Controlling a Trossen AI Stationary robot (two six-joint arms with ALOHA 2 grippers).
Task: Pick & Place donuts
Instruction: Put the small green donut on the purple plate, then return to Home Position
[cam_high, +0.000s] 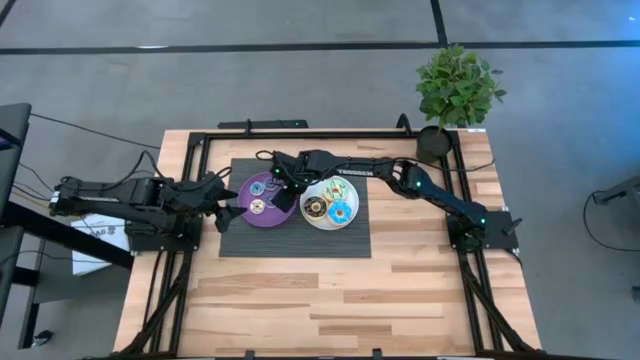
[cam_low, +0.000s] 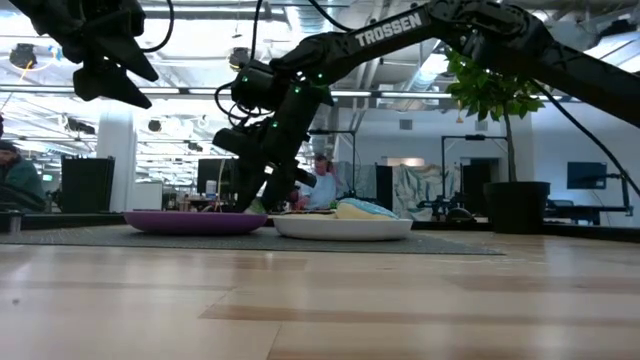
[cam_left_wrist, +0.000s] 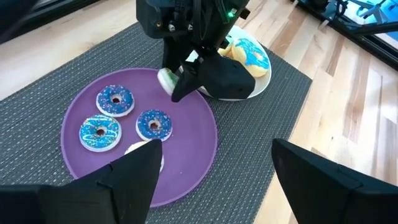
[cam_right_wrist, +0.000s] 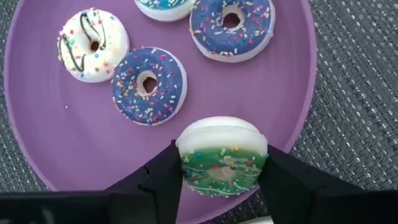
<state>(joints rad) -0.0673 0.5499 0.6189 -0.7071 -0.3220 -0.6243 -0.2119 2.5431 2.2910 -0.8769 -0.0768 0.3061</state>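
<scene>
Donuts are being moved from the white plate (cam_high: 345, 222) to the purple plate (cam_high: 243, 208), and one green donut (cam_right_wrist: 222, 160) is in hand. It is clamped on edge between the fingers of the right gripper (cam_right_wrist: 224, 171), low over the right rim of the purple plate. Judged from this, the placing step is under way, with the release not yet finished. The next move calls for the fingers to be spread fully and the gripper lifted straight up, so that the donut is not dragged off the rim.

Four donuts are already lying on the purple plate: two blue ones (cam_right_wrist: 148, 85), a cream one (cam_right_wrist: 92, 45) and a cyan one (cam_left_wrist: 99, 132). The blue one nearest the green donut leaves little bare room, and a tip onto it or over the rim onto the mat (cam_high: 295, 240) is possible. More donuts remain on the white plate. The left gripper (cam_left_wrist: 214, 174) is held open at the near left of the purple plate, clear of the work. A plant (cam_high: 458, 88) stands at the far right corner.
</scene>
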